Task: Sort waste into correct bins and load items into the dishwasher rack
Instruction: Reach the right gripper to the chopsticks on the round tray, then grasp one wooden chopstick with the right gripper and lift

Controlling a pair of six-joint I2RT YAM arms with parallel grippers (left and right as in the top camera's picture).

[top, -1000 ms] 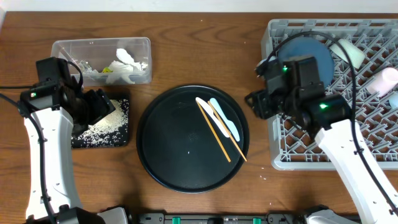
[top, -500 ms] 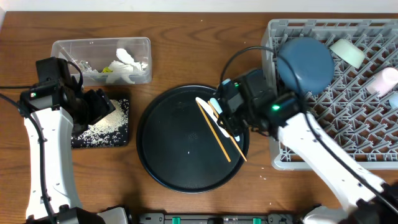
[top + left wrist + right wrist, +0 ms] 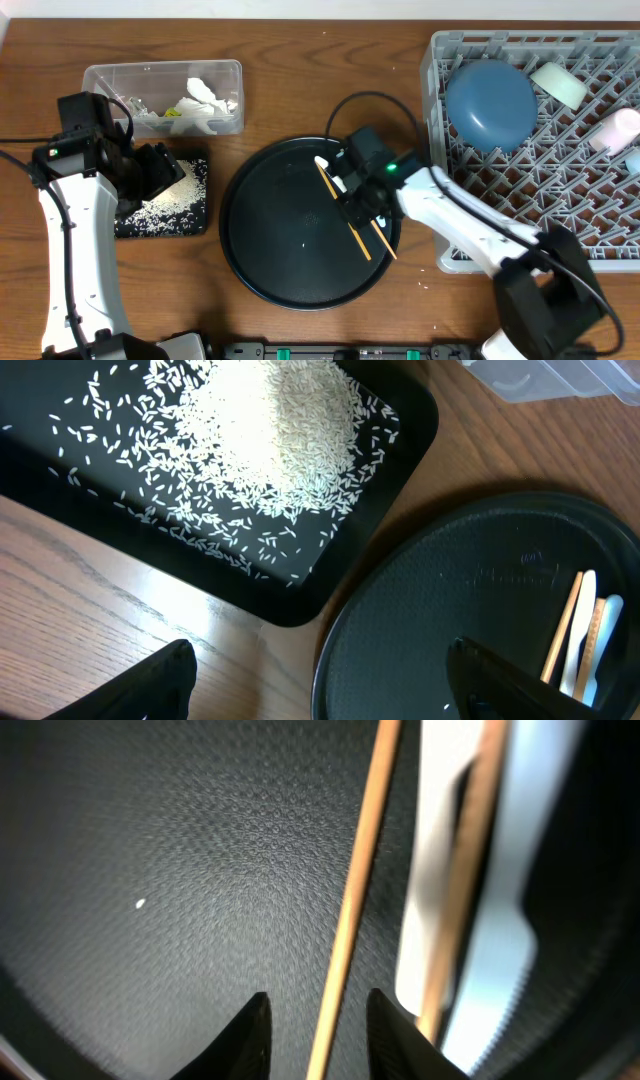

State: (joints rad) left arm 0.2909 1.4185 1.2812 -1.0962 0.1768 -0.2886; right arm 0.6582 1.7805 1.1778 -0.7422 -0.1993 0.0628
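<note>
Right fingers [image 3: 252,1038] are narrowed but not closed, straddling one wooden chopstick [image 3: 355,890] with a thin gap on each side. It lies on the round black tray [image 3: 260,250] at centre, with the knives [image 3: 505,950] just right of it. Left fingers [image 3: 155,685] are wide open and hold nothing, hovering over the surface [image 3: 90,590] beside the rice [image 3: 270,430] in the shallow black tray [image 3: 400,420] on the left. Blue bowl [image 3: 488,103] sits in the rack [image 3: 560,200] at far right.
</note>
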